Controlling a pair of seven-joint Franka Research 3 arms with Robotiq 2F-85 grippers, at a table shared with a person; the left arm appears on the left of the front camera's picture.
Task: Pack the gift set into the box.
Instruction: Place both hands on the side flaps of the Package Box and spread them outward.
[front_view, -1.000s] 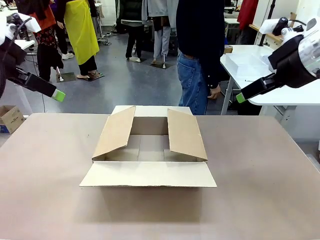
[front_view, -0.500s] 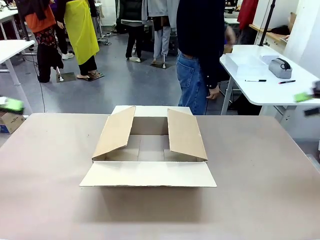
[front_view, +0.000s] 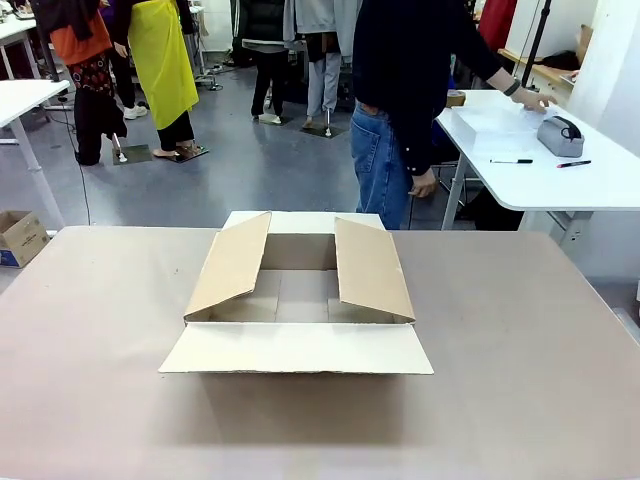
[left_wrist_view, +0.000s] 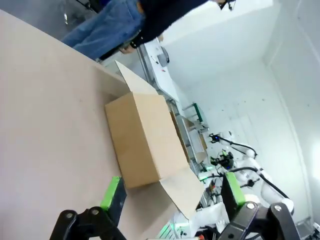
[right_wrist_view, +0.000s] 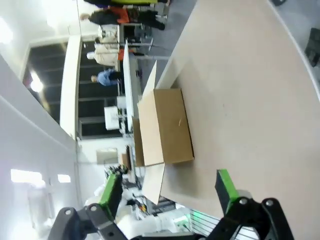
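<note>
On the table (front_view: 520, 330), the box (front_view: 296, 348) stands open, nothing packed yet, while left gripper (left_wrist_view: 172, 191) and right gripper (right_wrist_view: 168, 190) gape empty.

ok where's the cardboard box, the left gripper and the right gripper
cardboard box (front_view: 297, 348): front view, on its near flap lying flat.
left gripper (left_wrist_view: 172, 191): left wrist view, midway between its open green-padded fingertips.
right gripper (right_wrist_view: 168, 189): right wrist view, midway between its open green-padded fingertips.
</note>
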